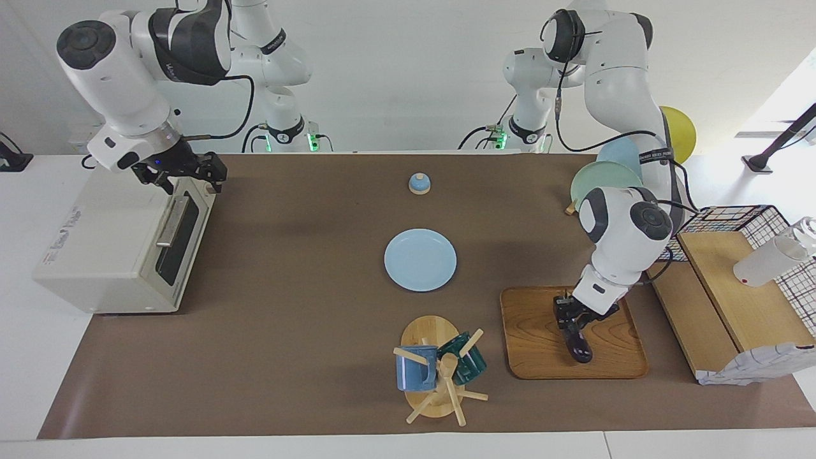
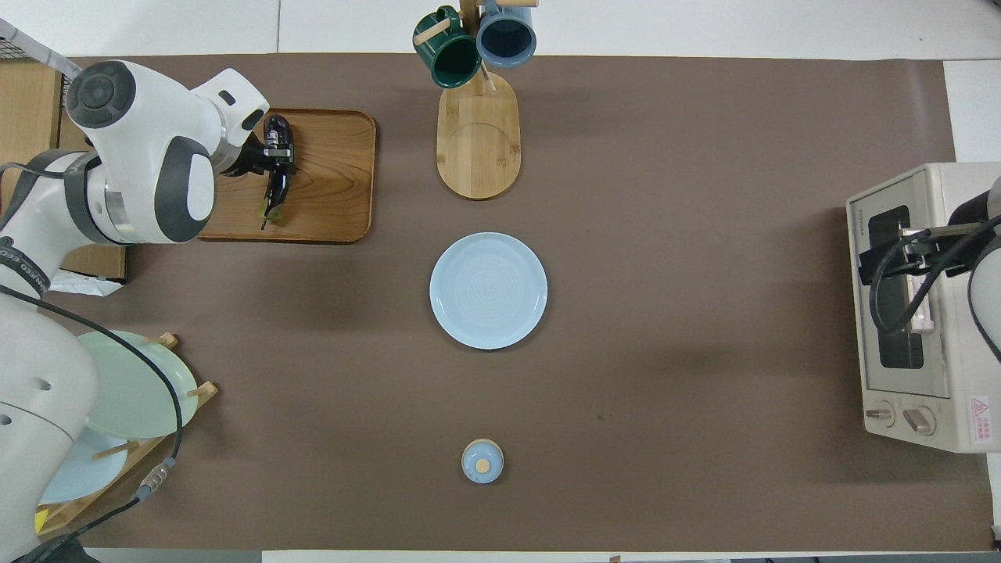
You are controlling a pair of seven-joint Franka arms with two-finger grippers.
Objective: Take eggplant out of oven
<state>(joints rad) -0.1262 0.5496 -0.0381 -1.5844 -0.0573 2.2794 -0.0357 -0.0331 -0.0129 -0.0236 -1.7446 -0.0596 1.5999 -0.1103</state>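
Observation:
The dark purple eggplant lies on the wooden tray toward the left arm's end of the table. It also shows in the overhead view on the tray. My left gripper is down on the eggplant's middle, with a finger on each side of it. The cream oven stands at the right arm's end with its dark glass door shut; it also shows in the overhead view. My right gripper is at the door's upper edge, just above the bar handle.
A light blue plate lies mid-table. A mug tree with a blue and a green mug stands beside the tray. A small blue lidded knob sits nearer the robots. A plate rack and a wire basket stand by the left arm.

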